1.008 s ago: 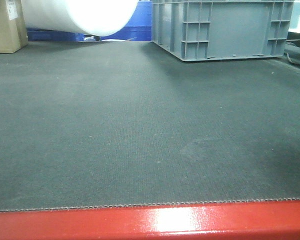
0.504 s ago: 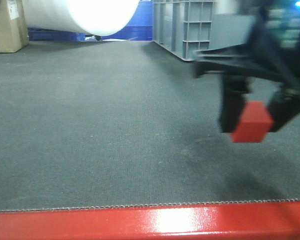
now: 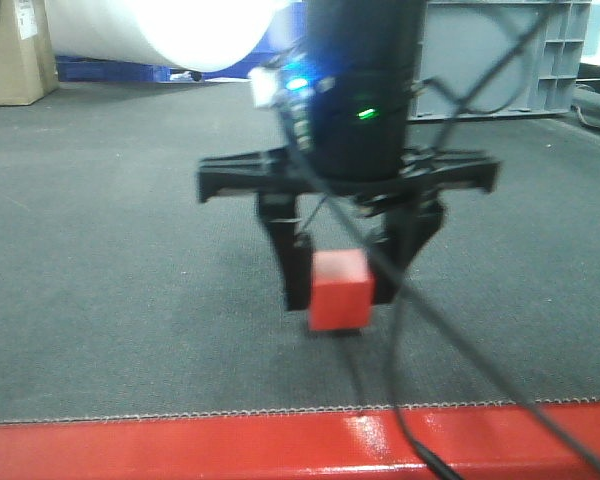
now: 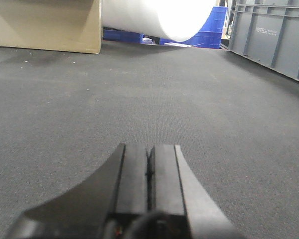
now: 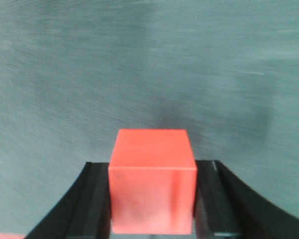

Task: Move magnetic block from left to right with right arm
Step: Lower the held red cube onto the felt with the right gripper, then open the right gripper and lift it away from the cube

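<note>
The magnetic block is a small plain red cube, held between the black fingers of my right gripper just above the dark mat, near the middle of the front view. The right wrist view shows the magnetic block clamped on both sides, and my right gripper is shut on it. In the left wrist view, my left gripper is shut with nothing between its fingers, well above the mat. The left gripper does not show in the front view.
A grey crate stands at the back right of the mat. A large white roll and a cardboard box lie at the back left, with blue bins behind. A red edge runs along the front.
My right arm came in from the right holding the red block and has moved left to the middle of the front view, lower over the mat. A second ago it was at the right of the view.
</note>
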You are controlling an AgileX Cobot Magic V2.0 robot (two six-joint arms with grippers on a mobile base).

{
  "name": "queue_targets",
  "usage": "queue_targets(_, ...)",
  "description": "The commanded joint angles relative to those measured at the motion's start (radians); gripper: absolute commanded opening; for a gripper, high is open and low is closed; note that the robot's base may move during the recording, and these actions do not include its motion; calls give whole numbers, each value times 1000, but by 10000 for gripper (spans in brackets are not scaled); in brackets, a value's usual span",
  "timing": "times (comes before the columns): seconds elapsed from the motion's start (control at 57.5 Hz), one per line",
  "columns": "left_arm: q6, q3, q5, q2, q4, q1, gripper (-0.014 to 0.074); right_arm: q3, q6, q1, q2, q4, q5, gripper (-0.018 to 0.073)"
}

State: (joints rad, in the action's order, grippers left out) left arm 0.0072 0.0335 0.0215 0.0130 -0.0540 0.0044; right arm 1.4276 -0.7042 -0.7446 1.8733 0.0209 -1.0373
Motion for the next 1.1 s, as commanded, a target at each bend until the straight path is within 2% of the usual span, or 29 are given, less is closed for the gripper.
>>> queue_targets(0.0,-7,7,-78,11,-3,0,-126,81,-3,-3,-14,-5,-25,237)
queue_targets(0.174,-7,7,-78,11,-3,0,-126,153,-20,-8,37,-55,-43,237)
queue_targets(0.4,-7,7,-78,11,-3,0,-126,166,-28,-16,46,-59,-46,248)
queue_targets(0.469,-7,7,-78,11,-3,0,-126,166,-28,-16,46,-58,-40,319)
queue_targets(0.608,-7,7,-78,11,-3,0,-126,166,-28,-16,46,-57,-30,592)
queue_targets(0.678,-7,7,-78,11,-3,0,-126,166,-27,-16,46,-57,-41,651)
queue_targets(1.078,-7,7,-78,11,-3,0,-126,130,11,-17,-91,54,-40,634)
